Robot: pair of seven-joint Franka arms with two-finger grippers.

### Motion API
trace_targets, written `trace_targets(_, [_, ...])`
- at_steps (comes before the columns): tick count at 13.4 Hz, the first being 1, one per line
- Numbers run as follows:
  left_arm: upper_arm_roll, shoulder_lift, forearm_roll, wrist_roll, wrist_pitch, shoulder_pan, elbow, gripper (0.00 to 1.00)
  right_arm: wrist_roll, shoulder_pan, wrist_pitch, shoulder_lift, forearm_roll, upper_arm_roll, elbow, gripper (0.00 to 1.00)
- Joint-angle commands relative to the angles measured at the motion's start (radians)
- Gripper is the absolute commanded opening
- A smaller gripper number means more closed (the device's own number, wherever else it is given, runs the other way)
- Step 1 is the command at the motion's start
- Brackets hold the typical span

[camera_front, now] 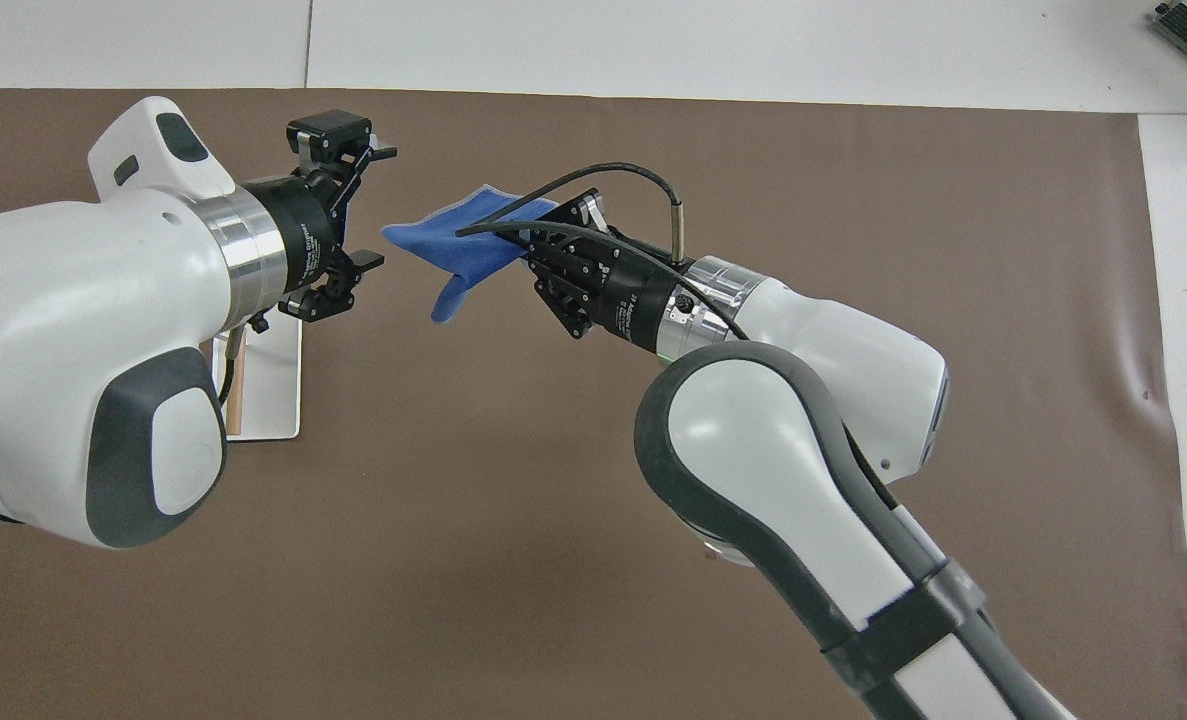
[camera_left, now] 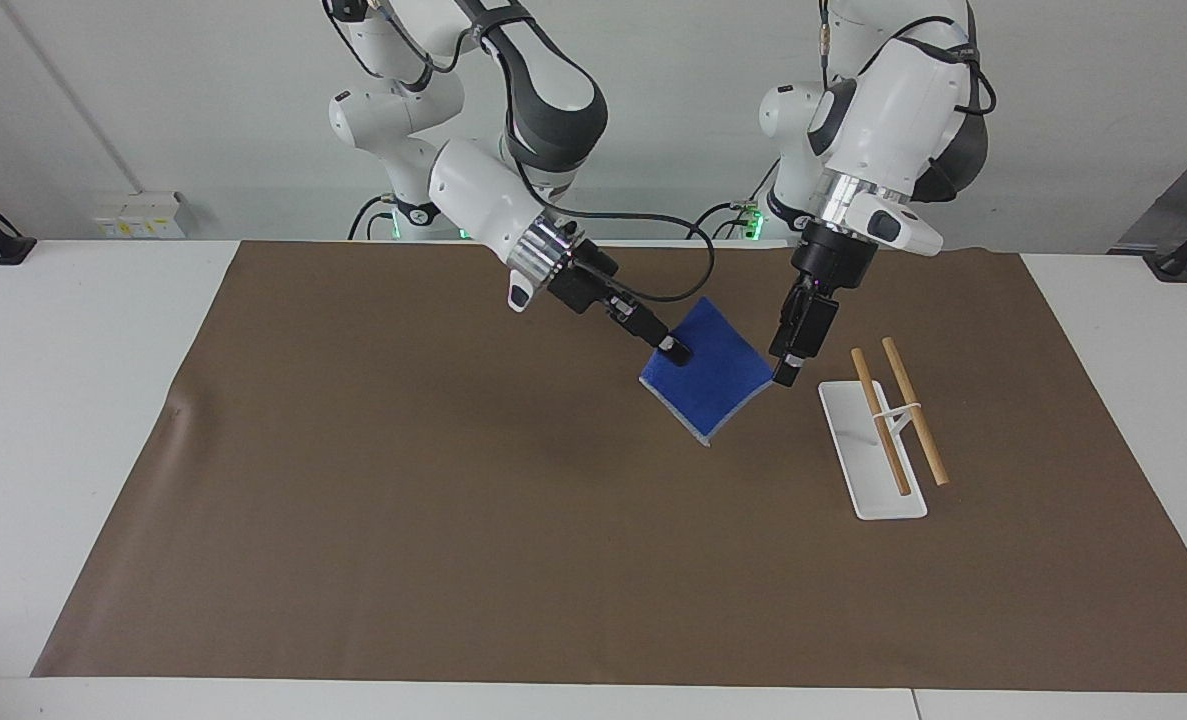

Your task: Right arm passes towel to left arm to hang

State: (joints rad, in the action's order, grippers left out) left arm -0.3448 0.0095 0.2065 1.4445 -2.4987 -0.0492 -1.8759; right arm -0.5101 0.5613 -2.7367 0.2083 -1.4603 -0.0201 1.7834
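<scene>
Towel held in the air between the two arms, above the brown mat.
The right gripper [camera_left: 675,350] has its jaws clamped on the blue towel [camera_left: 710,378], which hangs as a tilted diamond with one corner pointing down at the brown mat [camera_left: 453,520] covering the table [camera_left: 73,330]. The left gripper [camera_left: 786,372] has its jaws spread wide just beside the towel's corner toward the left arm's end; contact cannot be judged. A white tray [camera_left: 868,470] with a rack of two wooden rods [camera_left: 898,410] stands on the mat toward the left arm's end; the left gripper is between it and the towel.
</scene>
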Motion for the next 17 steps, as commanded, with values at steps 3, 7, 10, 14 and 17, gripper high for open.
trace_targets(3, [0.007, 0.001, 0.017, 0.039, -0.035, -0.038, -0.034, 1.0, -0.013, 0.02, -0.028, -0.001, -0.025, -0.001, 0.004, 0.0])
trace_targets(7, [0.007, 0.003, 0.017, 0.079, -0.035, -0.054, -0.035, 1.0, 0.002, 0.051, -0.087, 0.0, -0.101, -0.001, 0.002, 0.0])
trace_targets(10, [0.009, 0.001, 0.016, 0.06, -0.031, -0.051, -0.035, 0.43, 0.002, 0.051, -0.087, 0.0, -0.101, -0.001, 0.002, 0.0])
trace_targets(14, [0.009, 0.0, 0.017, 0.059, -0.022, -0.041, -0.038, 0.0, 0.002, 0.049, -0.087, 0.0, -0.103, -0.001, 0.002, 0.0])
trace_targets(17, [0.01, -0.003, 0.017, 0.057, -0.022, -0.017, -0.055, 0.0, 0.002, 0.049, -0.087, 0.0, -0.101, -0.001, 0.004, 0.0])
